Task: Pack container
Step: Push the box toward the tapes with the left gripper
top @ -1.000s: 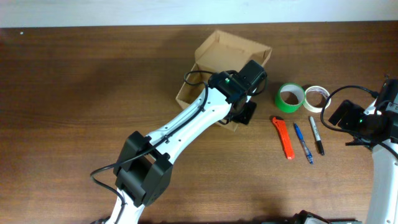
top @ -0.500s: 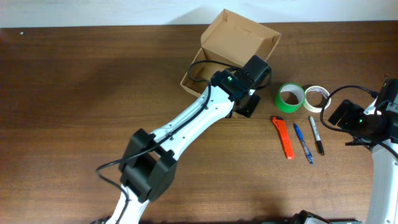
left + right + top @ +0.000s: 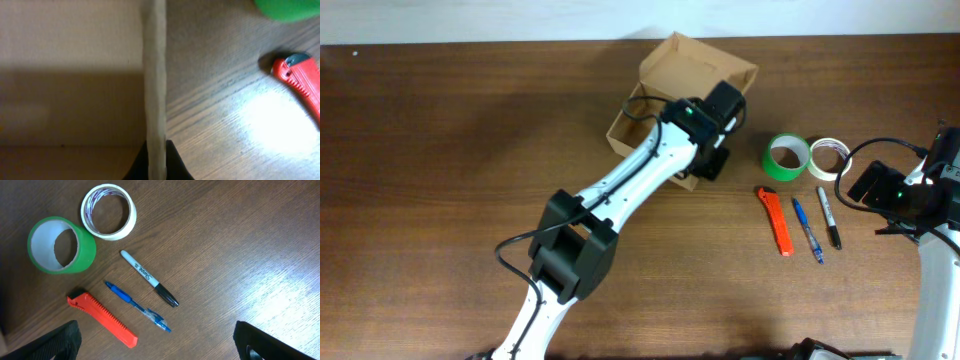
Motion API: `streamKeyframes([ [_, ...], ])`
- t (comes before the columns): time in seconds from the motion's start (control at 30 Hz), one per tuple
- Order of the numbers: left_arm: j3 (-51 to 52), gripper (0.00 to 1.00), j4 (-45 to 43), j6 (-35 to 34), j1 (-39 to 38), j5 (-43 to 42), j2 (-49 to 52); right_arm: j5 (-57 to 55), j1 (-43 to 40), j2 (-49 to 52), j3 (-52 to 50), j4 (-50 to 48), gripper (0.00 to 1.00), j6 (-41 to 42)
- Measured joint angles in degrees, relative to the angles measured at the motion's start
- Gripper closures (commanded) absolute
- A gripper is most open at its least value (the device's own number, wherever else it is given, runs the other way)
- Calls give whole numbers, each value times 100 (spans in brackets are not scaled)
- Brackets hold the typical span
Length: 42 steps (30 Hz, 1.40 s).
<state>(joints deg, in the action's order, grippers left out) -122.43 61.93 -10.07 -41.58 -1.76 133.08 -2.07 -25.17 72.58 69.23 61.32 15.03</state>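
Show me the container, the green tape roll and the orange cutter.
container [image 3: 692, 64], overhead view, open lid flap.
green tape roll [image 3: 87, 255], right wrist view, outer side.
orange cutter [image 3: 104, 320], right wrist view, mid body.

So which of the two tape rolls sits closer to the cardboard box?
The green roll. It lies between the cardboard box and the white roll, which touches it on the side away from the box.

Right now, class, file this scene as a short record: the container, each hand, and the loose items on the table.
container: tan cardboard box, lid flap open
left hand: closed on the container's side wall
right hand: open, holding nothing
loose items: green tape roll, white tape roll, orange cutter, blue pen, black marker
location: table, right of the container
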Motion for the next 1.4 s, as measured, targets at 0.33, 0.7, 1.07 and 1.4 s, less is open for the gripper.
streamKeyframes([
  [0.33, -52, 98, 249, 2, 105, -278, 107, 0, 0, 0, 0, 0, 1, 0],
  [0.7, -52, 98, 564, 2, 90, -299, 114, -2, 0, 0, 0, 0, 1, 0],
  [1.07, -90, 98, 734, 24, 85, -295, 232, 68, 0, 0, 0, 0, 1, 0],
  [1.4, -142, 41, 798, 114, 61, -332, 511, 107, 0, 0, 0, -7, 1, -2],
])
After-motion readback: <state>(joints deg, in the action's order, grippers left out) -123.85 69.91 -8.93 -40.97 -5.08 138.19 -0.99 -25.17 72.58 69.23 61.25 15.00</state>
